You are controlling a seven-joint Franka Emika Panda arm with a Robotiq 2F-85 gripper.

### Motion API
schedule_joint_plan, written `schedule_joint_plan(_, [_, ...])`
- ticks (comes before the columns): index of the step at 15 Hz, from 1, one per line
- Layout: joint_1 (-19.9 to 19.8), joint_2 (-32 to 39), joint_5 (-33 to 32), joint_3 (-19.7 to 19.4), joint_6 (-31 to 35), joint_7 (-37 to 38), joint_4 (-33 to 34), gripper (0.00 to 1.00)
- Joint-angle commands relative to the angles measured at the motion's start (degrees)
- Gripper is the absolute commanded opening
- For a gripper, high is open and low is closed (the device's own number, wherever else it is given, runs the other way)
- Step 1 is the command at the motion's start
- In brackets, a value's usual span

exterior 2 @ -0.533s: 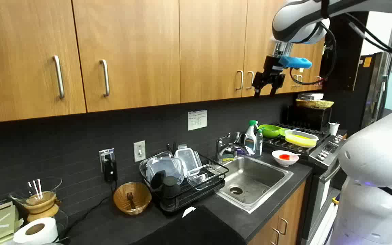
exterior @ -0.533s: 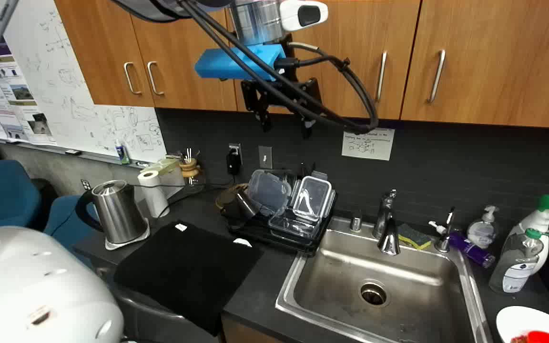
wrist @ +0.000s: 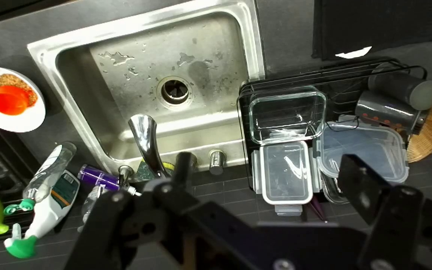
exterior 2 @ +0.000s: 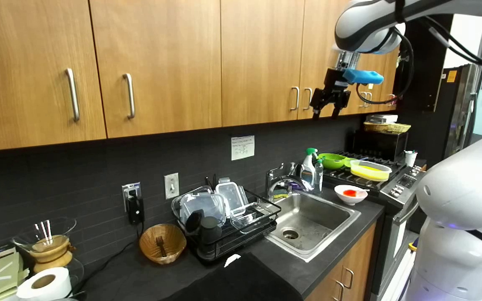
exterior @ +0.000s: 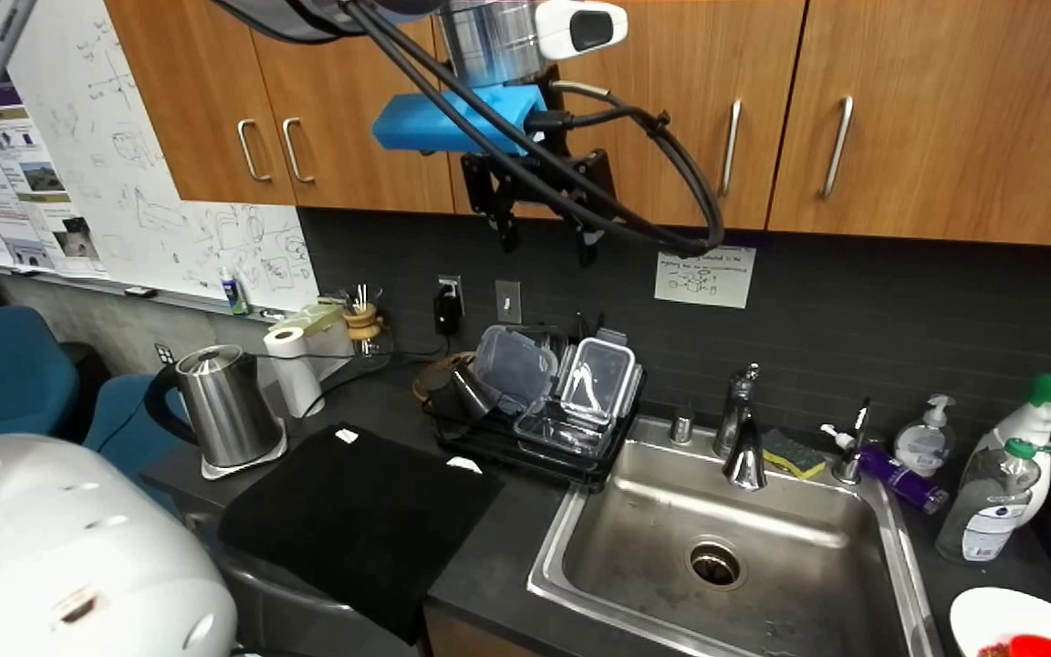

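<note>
My gripper (exterior: pixel 548 246) hangs high in front of the wooden cabinets, fingers pointing down and spread wide, with nothing between them. In an exterior view the same gripper (exterior 2: pixel 326 114) is seen well above the counter. Below it in the wrist view lies a black dish rack (wrist: pixel 336 73) holding a clear glass container (wrist: pixel 287 116). A clear lid with a white seal (wrist: pixel 287 172) stands in the rack, beside a larger bluish lid (wrist: pixel 362 146). Dark cups (wrist: pixel 388 107) sit at the rack's far end. No finger touches any of these.
A steel sink (exterior: pixel 562 547) with a chrome faucet (exterior: pixel 743 438) adjoins the rack. Beyond it stand a spray bottle (exterior 2: pixel 308 167) and a white bowl (exterior 2: pixel 349 200) with a red scoop. A kettle (exterior: pixel 229 411), black cloth (exterior: pixel 352 520) and wicker basket (exterior 2: pixel 153 238) occupy the counter.
</note>
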Motion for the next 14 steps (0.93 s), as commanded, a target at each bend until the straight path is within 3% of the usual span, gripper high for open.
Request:
schedule_joint_plan(1, [-0.25, 0.08, 0.18, 0.18, -0.09, -0.15, 0.11, 1.00])
schedule_joint_plan(14, [0.78, 1.95, 0.25, 0.34, -0.65, -1.53, 0.94, 1.00])
